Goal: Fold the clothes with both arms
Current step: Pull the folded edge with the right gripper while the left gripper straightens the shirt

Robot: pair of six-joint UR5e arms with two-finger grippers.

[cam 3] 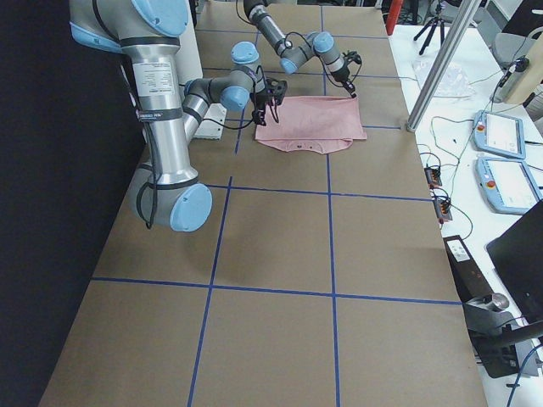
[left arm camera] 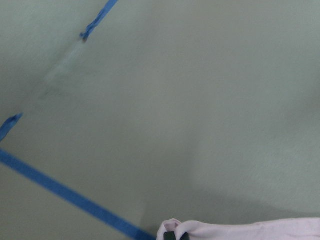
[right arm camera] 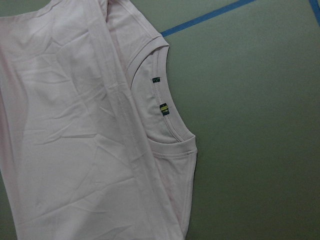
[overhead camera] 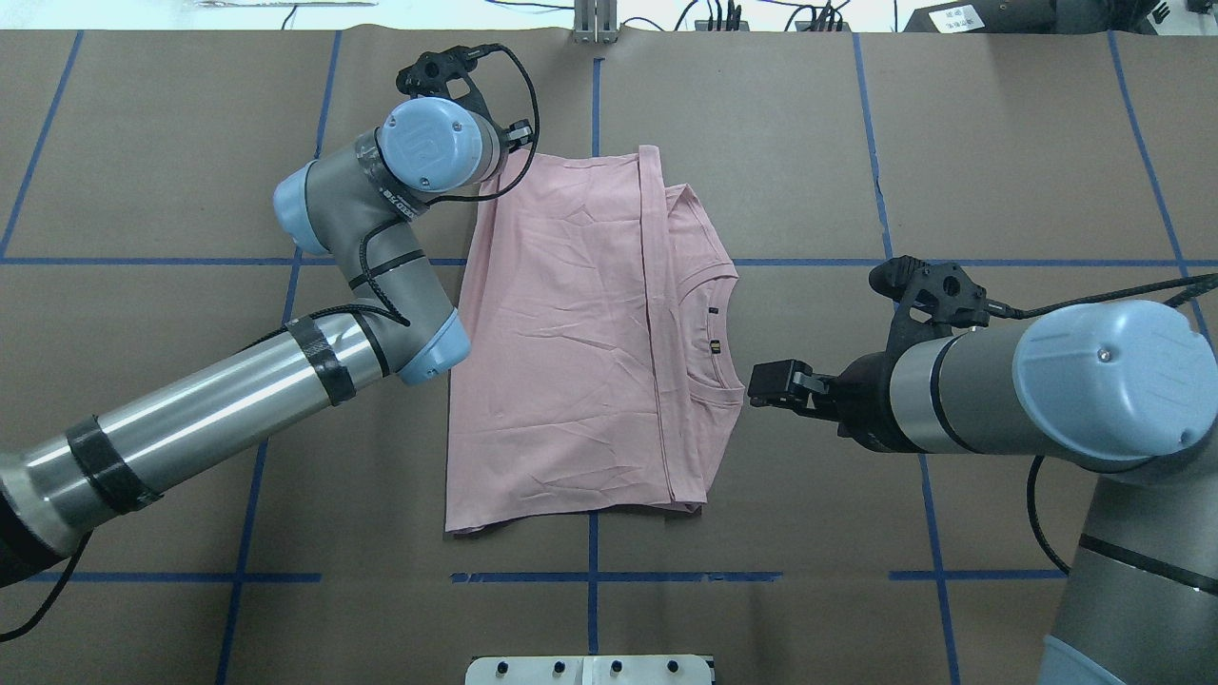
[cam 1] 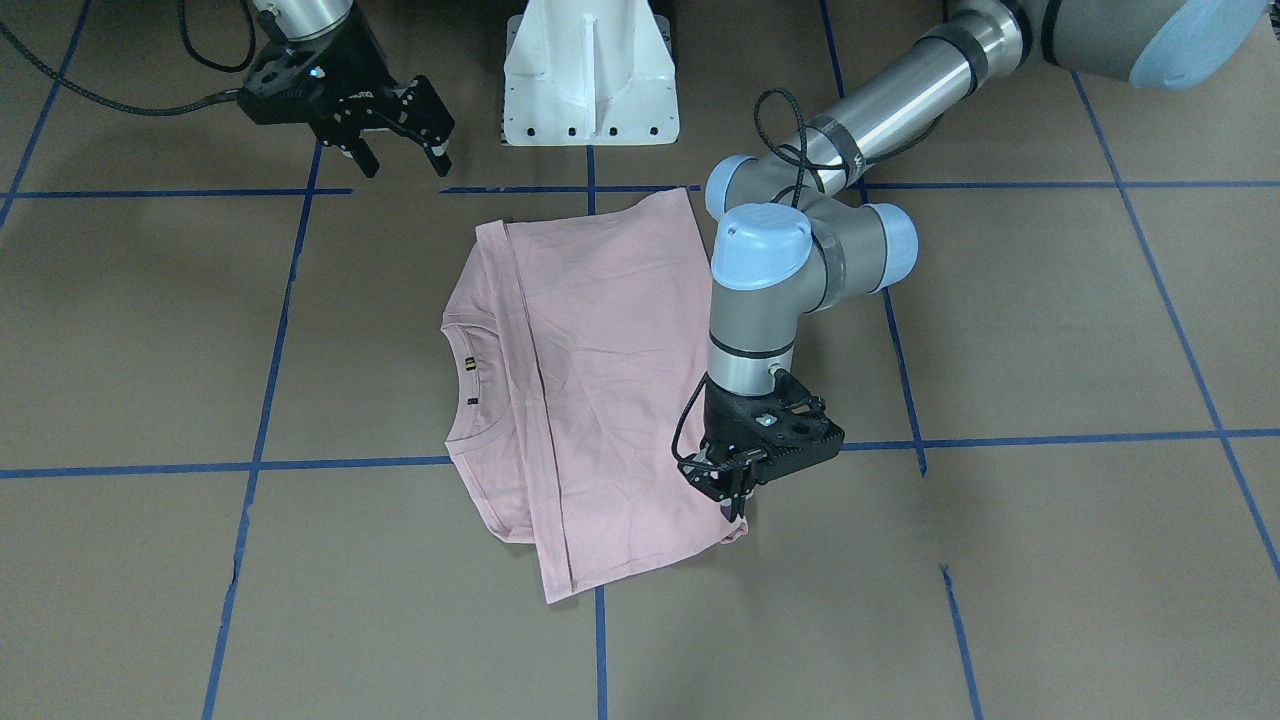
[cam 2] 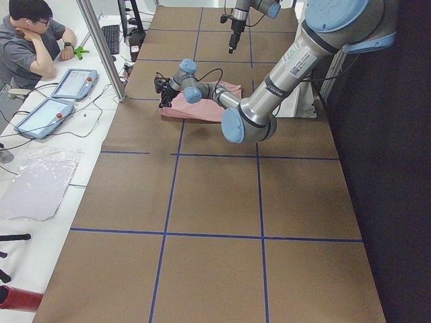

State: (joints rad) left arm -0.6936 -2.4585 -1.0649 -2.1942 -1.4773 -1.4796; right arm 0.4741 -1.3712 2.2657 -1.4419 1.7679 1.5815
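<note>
The pale pink T-shirt (cam 1: 590, 380) lies folded on the brown table, plain side up, its ribbed collar (overhead camera: 718, 333) toward the robot's right. It fills about the left half of the right wrist view (right arm camera: 75, 150). My left gripper (cam 1: 735, 492) is down at the shirt's far left corner, shut on the fabric. The left wrist view shows a bunched pink edge (left arm camera: 240, 231) at a dark fingertip. My right gripper (cam 1: 402, 160) is open and empty, raised off the table beside the collar (overhead camera: 758, 385), clear of the cloth. The dog print is hidden.
The white pedestal base (cam 1: 590, 80) stands at the robot's edge of the table. Blue tape lines (cam 1: 1050, 440) cross the brown surface. An operator (cam 2: 30, 40) sits at a side bench with tablets (cam 2: 74, 82). Black cables hang from both wrists.
</note>
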